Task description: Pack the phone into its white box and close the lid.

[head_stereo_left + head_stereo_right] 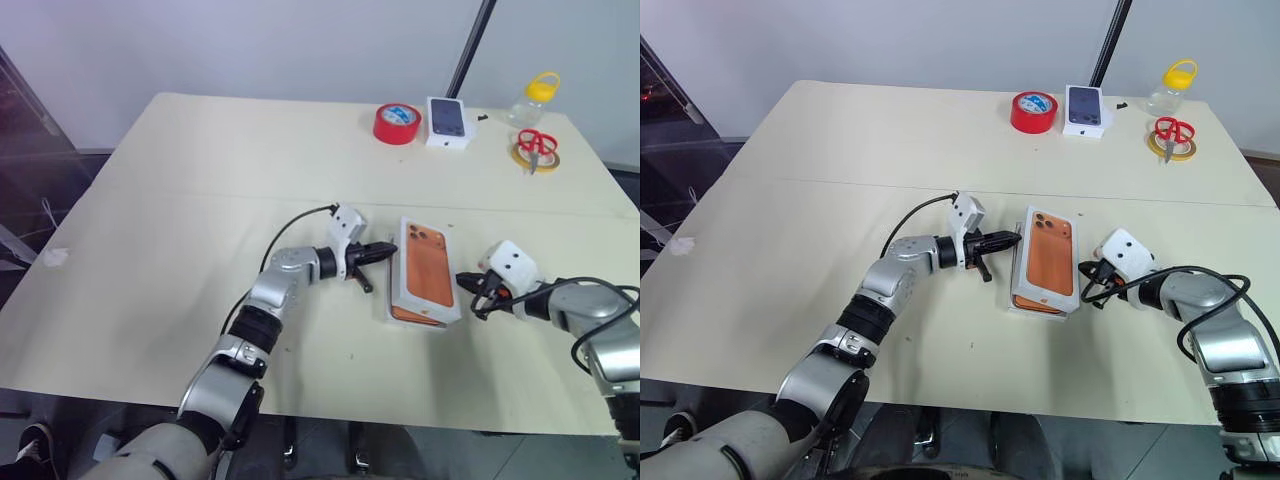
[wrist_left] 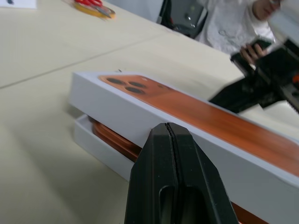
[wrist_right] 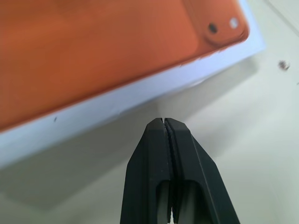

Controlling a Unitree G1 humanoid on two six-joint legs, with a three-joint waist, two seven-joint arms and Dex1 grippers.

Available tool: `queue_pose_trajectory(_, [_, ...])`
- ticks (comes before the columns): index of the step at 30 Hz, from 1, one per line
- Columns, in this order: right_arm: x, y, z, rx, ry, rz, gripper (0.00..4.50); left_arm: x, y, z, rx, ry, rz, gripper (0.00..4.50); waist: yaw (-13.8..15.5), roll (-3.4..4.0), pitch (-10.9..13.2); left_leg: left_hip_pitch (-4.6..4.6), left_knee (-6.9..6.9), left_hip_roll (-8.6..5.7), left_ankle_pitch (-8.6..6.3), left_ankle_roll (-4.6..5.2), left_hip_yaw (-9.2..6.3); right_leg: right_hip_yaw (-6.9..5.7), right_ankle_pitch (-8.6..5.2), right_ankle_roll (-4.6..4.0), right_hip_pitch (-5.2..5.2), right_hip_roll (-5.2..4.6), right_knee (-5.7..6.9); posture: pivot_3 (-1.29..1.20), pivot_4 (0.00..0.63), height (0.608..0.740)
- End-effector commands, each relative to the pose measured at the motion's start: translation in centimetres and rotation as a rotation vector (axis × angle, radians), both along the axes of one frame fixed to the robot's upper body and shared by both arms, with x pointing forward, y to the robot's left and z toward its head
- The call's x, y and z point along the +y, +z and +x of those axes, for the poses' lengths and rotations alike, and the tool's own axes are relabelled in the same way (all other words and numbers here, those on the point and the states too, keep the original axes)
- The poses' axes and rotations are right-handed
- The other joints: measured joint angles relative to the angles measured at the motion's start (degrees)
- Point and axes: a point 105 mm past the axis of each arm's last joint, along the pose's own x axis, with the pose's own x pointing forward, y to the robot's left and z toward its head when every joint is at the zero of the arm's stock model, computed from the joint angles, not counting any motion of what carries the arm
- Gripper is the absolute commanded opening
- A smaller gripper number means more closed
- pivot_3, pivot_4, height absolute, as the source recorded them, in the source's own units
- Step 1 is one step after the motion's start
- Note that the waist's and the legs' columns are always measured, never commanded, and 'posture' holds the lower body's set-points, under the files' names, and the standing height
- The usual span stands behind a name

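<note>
head views: the white box (image 1: 428, 300) lies mid-table (image 1: 180, 200), its lid (image 1: 427, 262) with the orange phone print resting askew on top, not fully seated; left gripper (image 1: 392, 247) at the lid's left edge, fingers pressed together, holding nothing; right gripper (image 1: 463, 280) just beside the box's right side, likewise closed and empty; red tape roll (image 1: 397, 123), small white box (image 1: 448, 122), scissors (image 1: 536, 143) and bottle (image 1: 531, 99) at the far edge.
left wrist view: the phone (image 2: 117, 140) lies in the tray beneath the raised lid; closed fingertips (image 2: 167, 140) at the lid's side wall.
right wrist view: closed fingertips (image 3: 163, 128) near the lid's edge, apart from it.
</note>
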Motion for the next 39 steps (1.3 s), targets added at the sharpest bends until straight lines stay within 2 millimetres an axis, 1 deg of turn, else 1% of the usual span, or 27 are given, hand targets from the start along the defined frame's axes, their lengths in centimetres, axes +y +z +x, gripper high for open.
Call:
queue_pose_trajectory(1, [1.0,1.1,0.1,-0.043,0.034,0.021,0.06,-0.6,0.4,-0.6,-0.011,-0.03,-0.017,0.0,0.0,0.0,0.0,0.0,0.0,0.0,0.0,0.0,0.0,0.0,0.0,0.0,0.0,0.0,0.0,0.0,0.15,0.735])
queue_pose_trajectory(4, [1.3,1.5,-0.1,-0.05,0.047,0.04,0.06,-0.7,0.4,-0.8,-0.006,-0.044,-0.017,0.0,-0.01,0.0,0.0,0.0,0.0,0.0,0.0,0.0,0.0,0.0,0.0,0.0,0.0,-0.01,0.0,0.0,0.15,0.735])
queue_pose_trajectory(8, [1.9,1.5,-0.6,-0.041,0.074,0.052,0.06,-0.6,0.3,-1.0,-0.016,-0.05,-0.004,0.0,0.0,0.0,0.0,0.0,0.0,0.0,0.0,0.0,0.0,0.01,0.0,0.0,0.0,-0.02,0.0,0.0,0.15,0.735])
queue_pose_trajectory(13, [2.9,2.0,-1.1,-0.05,0.108,0.08,0.06,0.1,0.6,-1.5,-0.011,-0.068,-0.006,0.0,-0.13,0.01,-0.01,0.0,0.0,0.01,0.0,0.0,-0.01,0.03,0.0,0.0,0.0,-0.02,0.02,0.0,0.15,0.735])
queue_pose_trajectory(18, [3.2,2.0,-1.4,-0.054,0.125,0.063,0.06,0.7,-0.3,-2.7,0.002,-0.092,0.016,0.0,-0.1,0.01,-0.01,0.01,0.0,0.03,0.0,0.0,-0.01,0.04,0.0,-0.01,0.0,-0.02,0.03,0.0,0.15,0.735])
queue_pose_trajectory(20, [3.3,2.0,-1.4,-0.054,0.129,0.063,0.06,0.9,-0.4,-2.9,0.006,-0.089,0.021,0.0,-0.06,0.02,-0.01,0.01,0.0,0.02,0.0,0.0,-0.01,0.04,0.0,-0.01,0.0,-0.03,0.03,0.0,0.15,0.735])
queue_pose_trajectory(26, [3.6,1.7,-1.7,-0.031,0.148,0.06,0.06,1.7,-0.7,-2.6,0.003,-0.057,0.041,0.0,-0.02,0.02,-0.01,0.0,0.01,0.02,0.0,0.0,-0.01,0.04,0.0,-0.01,0.0,-0.03,0.03,0.0,0.15,0.735])
queue_pose_trajectory(30, [3.4,1.3,-1.9,-0.019,0.146,0.044,0.06,1.6,-0.9,-2.5,0.004,-0.058,0.041,0.0,-0.03,0.02,-0.01,0.0,0.01,0.02,0.0,0.0,-0.02,0.04,0.0,-0.01,0.0,-0.03,0.03,0.0,0.15,0.735])
queue_pose_trajectory(35, [3.5,1.9,-1.8,-0.038,0.141,0.066,0.06,1.5,-0.5,-2.5,-0.009,-0.068,0.04,0.0,-0.04,0.02,-0.01,0.0,0.01,0.02,0.0,0.0,-0.02,0.04,0.0,-0.01,0.0,-0.03,0.04,0.0,0.15,0.735])
queue_pose_trajectory(39, [3.3,1.7,-1.9,-0.03,0.133,0.059,0.06,2.1,-0.7,-2.3,-0.01,-0.056,0.05,0.0,-0.05,0.02,-0.01,0.0,0.01,0.02,0.0,0.0,-0.02,0.04,-0.01,-0.01,0.0,-0.03,0.03,0.0,0.15,0.735])
